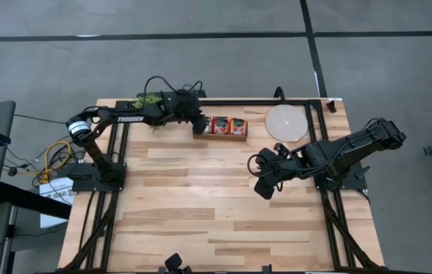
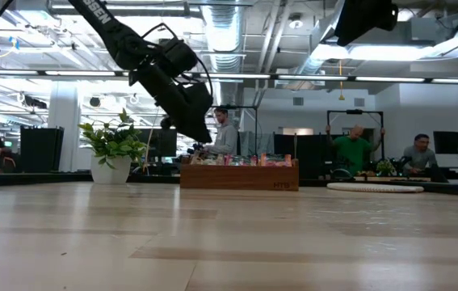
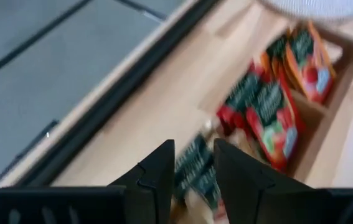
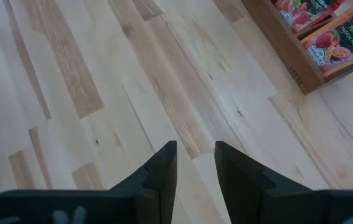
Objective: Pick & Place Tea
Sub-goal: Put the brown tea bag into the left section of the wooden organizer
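Around me: grey floor (image 1: 200, 61) with dark seams; far-off open office, ceiling strip lights (image 2: 358, 78), potted plant (image 2: 111, 145), seated people (image 2: 355, 149).

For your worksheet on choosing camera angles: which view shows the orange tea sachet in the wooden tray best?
The right wrist view: the orange tea sachet lies face-up, its label visible. The high view shows it tiny in the wooden tray; the left wrist view blurs it; the low view shows only sachet edges.

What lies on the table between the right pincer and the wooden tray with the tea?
Only bare table: in the high view, nothing lies between the right pincer and the tray.
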